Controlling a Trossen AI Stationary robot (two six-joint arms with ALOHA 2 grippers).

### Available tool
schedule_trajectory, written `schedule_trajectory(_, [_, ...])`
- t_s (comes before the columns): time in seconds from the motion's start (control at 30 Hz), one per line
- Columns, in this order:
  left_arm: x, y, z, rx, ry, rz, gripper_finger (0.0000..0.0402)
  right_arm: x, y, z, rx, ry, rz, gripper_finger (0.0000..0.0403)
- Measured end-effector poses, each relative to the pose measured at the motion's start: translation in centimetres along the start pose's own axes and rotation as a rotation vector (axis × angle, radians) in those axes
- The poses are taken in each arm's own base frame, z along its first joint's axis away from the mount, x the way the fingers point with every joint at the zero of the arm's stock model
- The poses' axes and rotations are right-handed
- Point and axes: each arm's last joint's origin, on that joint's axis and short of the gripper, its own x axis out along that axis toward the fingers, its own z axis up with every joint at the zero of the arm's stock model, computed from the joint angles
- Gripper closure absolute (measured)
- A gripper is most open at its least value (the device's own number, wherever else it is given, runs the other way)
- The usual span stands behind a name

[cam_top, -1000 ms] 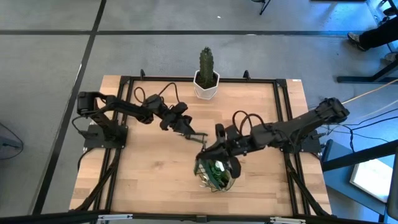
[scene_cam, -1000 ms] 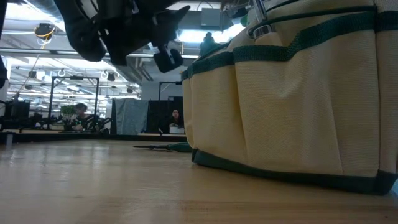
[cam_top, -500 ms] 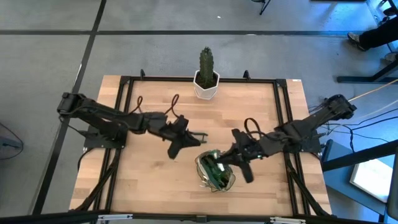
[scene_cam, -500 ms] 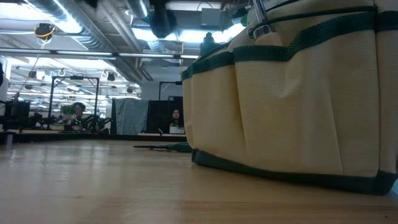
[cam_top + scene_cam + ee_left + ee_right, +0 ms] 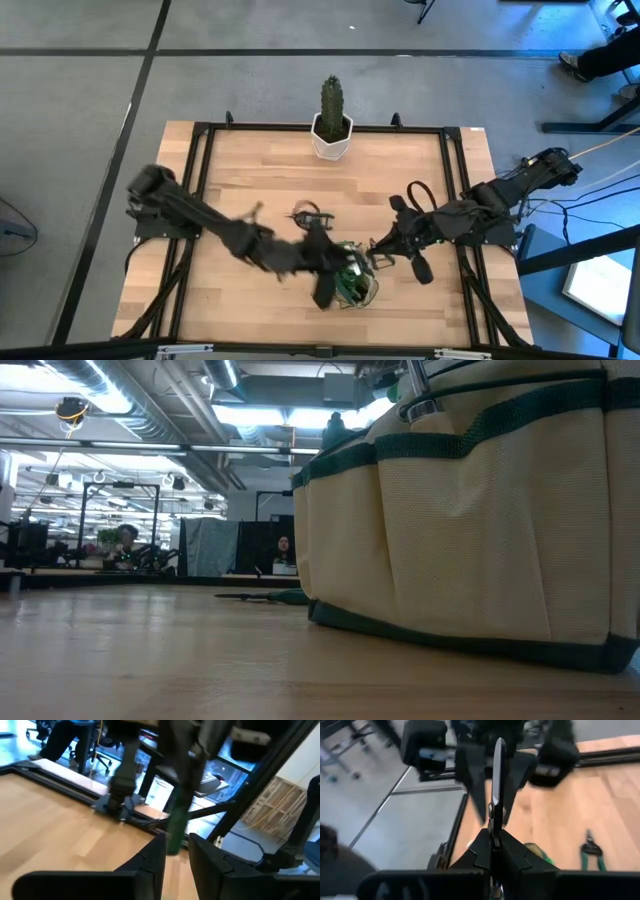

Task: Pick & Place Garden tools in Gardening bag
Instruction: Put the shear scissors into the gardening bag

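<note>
The gardening bag (image 5: 348,285) stands near the table's front edge with green tools in it; in the low view the bag (image 5: 470,510) fills the right side. Dark-handled pruning shears (image 5: 310,213) lie flat on the wood behind it. My left gripper (image 5: 338,268) hovers at the bag's left rim with its fingers apart. In its wrist view a green bar (image 5: 175,827) stands between the tips of my left gripper (image 5: 177,847); whether they touch it I cannot tell. My right gripper (image 5: 378,252), just right of the bag, is shut on a thin metal tool (image 5: 495,780). My right gripper pinches the thin metal tool between its two fingers, just below the tool's pivot (image 5: 493,812). The tool shows edge-on and runs on past the fingertips along their line, toward my left arm. It is lifted clear of the table. The fingers hide its rear end.
A green cactus (image 5: 331,100) in a white pot (image 5: 331,140) stands at the table's far edge. The pruning shears (image 5: 592,851) also show on the wood in the right wrist view. Bare wood lies left of the bag. People sit in the room beyond.
My left gripper has swung from beside the pruning shears at mid-table toward the near edge and the right, rolling as it went, and now hangs at the bag's left rim. My right gripper has drawn back from over the bag toward the right edge. The shears have stayed put.
</note>
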Motion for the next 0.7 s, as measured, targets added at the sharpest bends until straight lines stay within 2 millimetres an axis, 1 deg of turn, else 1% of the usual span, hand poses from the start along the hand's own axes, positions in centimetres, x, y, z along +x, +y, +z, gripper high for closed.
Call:
schedule_trajectory(0.1, [2.2, -2.3, -0.9, 0.001, -0.022, 0.022, 0.0315, -0.5, -0.1, -0.1, -0.041, 0.029, 0.052, 0.0389])
schedule_trajectory(0.17, [2.9, -3.0, -1.1, 0.009, -0.042, 0.074, 0.0310, -0.7, -0.2, -0.2, -0.052, 0.052, 0.081, 0.0389])
schedule_trajectory(0.23, [3.0, -3.4, -1.0, 0.011, -0.074, 0.113, 0.0306, -0.7, -0.3, -0.5, -0.061, 0.050, 0.104, 0.0389])
schedule_trajectory(0.3, [2.8, -3.4, -1.1, 0.006, -0.097, 0.150, 0.0301, -0.3, -0.4, -1.1, -0.058, 0.025, 0.147, 0.0389])
schedule_trajectory(0.4, [2.9, -3.4, -1.5, -0.023, -0.089, 0.153, 0.0290, 0.5, -0.6, -2.2, -0.022, -0.036, 0.232, 0.0389])
schedule_trajectory(0.47, [2.9, -3.4, -1.5, -0.051, -0.084, 0.142, 0.0282, 0.6, -0.8, -2.6, 0.002, -0.080, 0.256, 0.0389])
schedule_trajectory(0.57, [2.7, -3.6, -1.7, -0.089, -0.075, 0.131, 0.0273, 0.2, -1.0, -2.6, 0.004, -0.108, 0.239, 0.0389])
schedule_trajectory(0.7, [1.9, -4.6, -2.1, -0.088, -0.077, 0.125, 0.0270, -0.4, -1.2, -2.6, -0.014, -0.123, 0.196, 0.0389])
